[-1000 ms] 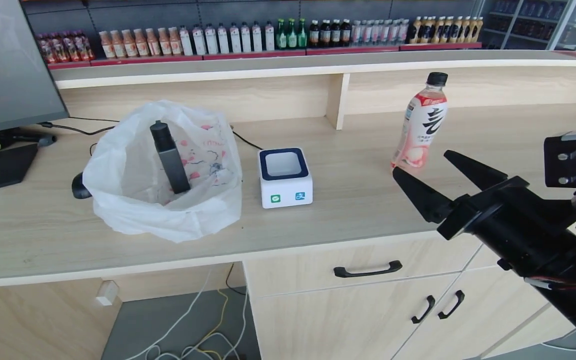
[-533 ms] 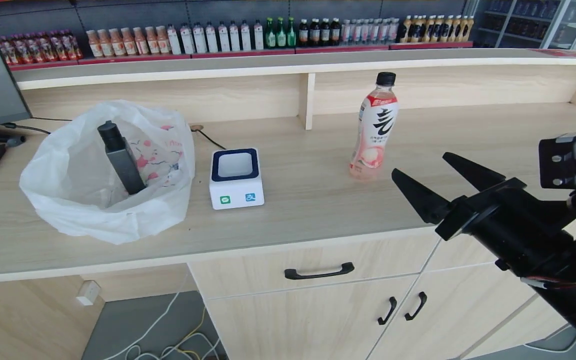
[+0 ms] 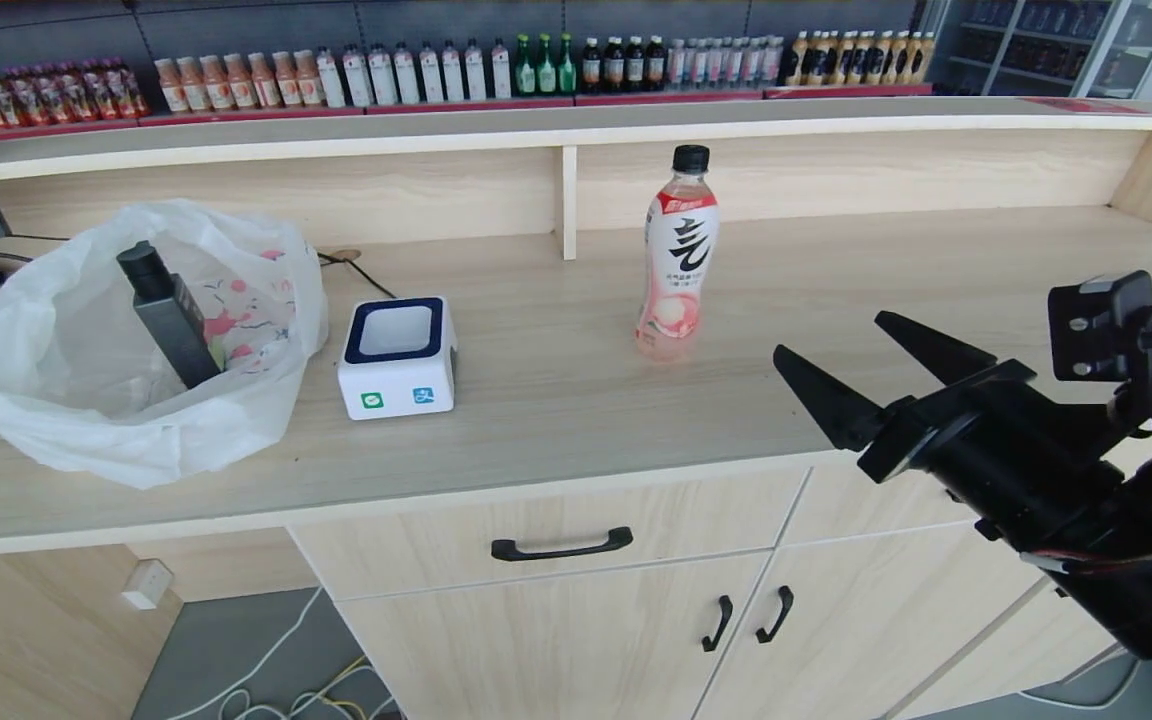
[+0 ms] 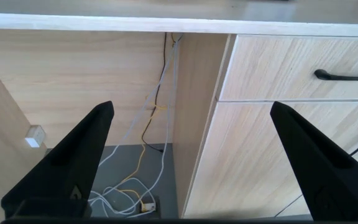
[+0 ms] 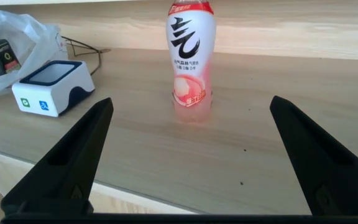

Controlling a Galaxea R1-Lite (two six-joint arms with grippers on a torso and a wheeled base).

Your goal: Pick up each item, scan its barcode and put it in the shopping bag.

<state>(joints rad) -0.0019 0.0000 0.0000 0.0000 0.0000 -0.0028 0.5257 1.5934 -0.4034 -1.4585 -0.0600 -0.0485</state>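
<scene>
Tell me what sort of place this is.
Probably a shop checkout: rows of drink bottles shelved behind, a scanner on the wooden counter, a shopping bag beside it.

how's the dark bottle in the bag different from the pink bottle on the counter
The dark bottle is grey and opaque with a squarish body; the pink bottle is round and pale pink with a white label. The dark bottle leans tilted inside the shopping bag; the pink bottle stands upright on the counter, outside the bag. Both have black caps.
</scene>
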